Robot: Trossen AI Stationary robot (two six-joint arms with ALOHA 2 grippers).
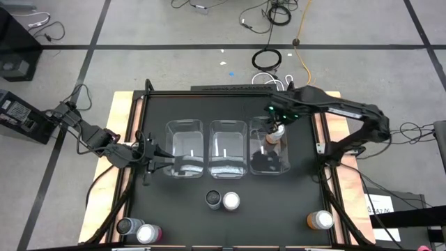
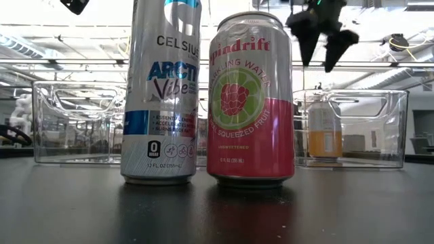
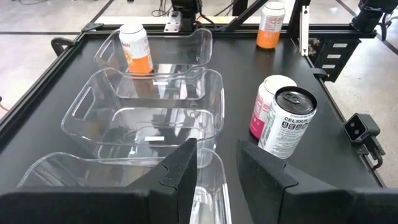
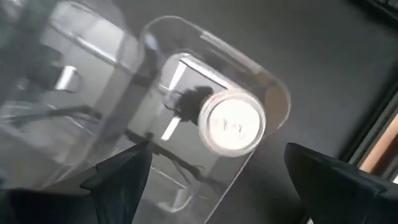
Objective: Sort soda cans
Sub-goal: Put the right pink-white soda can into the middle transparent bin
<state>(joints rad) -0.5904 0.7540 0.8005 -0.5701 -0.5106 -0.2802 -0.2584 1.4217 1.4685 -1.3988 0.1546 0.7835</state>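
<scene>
An orange can [image 1: 276, 134] stands in a clear bin [image 1: 269, 167], a silver-blue can [image 2: 161, 95] beside a pink-and-green can [image 2: 251, 102], on the black worktop [image 1: 279, 209].

You have three bins in a row across the middle of the table [image 1: 174, 209]: left bin [image 1: 185, 148], middle bin [image 1: 228, 148], right bin [image 1: 269, 148]. One can [image 1: 277, 134] stands upright in the right bin. In front of the middle bin two cans [image 1: 223, 201] stand side by side. Two more cans [image 1: 138, 230] sit at the front left corner, another can [image 1: 320, 220] at the front right.
</scene>
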